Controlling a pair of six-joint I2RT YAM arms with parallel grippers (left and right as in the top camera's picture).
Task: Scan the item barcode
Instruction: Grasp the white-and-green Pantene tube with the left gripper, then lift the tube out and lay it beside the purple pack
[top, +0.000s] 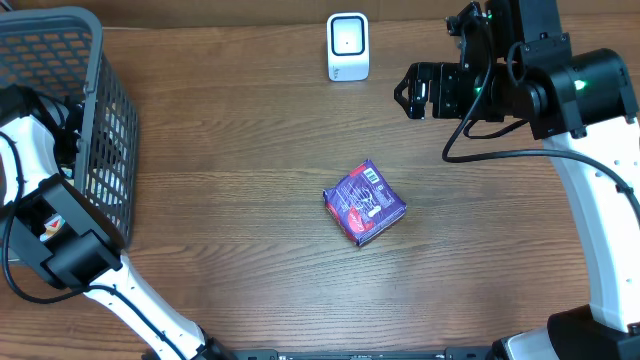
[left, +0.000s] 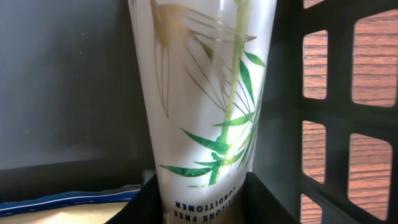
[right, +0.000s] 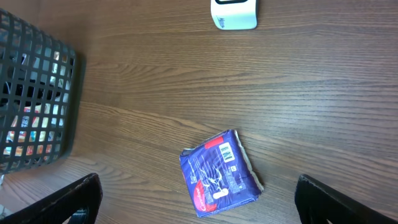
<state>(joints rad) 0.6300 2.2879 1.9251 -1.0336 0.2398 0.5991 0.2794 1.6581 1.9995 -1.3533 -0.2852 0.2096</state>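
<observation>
overhead: a purple packet (top: 364, 203) lies flat near the middle of the wooden table (top: 230, 150), its printed face with a barcode turned up. a white scanner (top: 347, 47) stands at the far edge, well apart from the packet. a dark mesh basket (top: 100, 140) sits at the left edge, and the left arm (top: 60, 240) reaches into it, its tip hidden by the basket wall. the right gripper (top: 404, 91) hangs above the table to the right of the scanner and holds nothing.

left wrist: inside the basket, a white conditioner tube (left: 205, 93) printed with green and gold bamboo leaves fills the middle of the frame. its lower part sits in the left gripper (left: 202, 202), whose dark fingers (left: 267, 202) stand close against both sides of it. whether they actually clamp the tube cannot be told. a blue-edged packet (left: 68, 202) lies at the lower left. the wood of the table shows through the basket's openings on the right.

right wrist: the right gripper's fingers (right: 74, 202) sit at the two bottom corners of the frame, spread wide with nothing between them. below them lies the purple packet, barcode up. the scanner is at the top edge and the basket at the left.
</observation>
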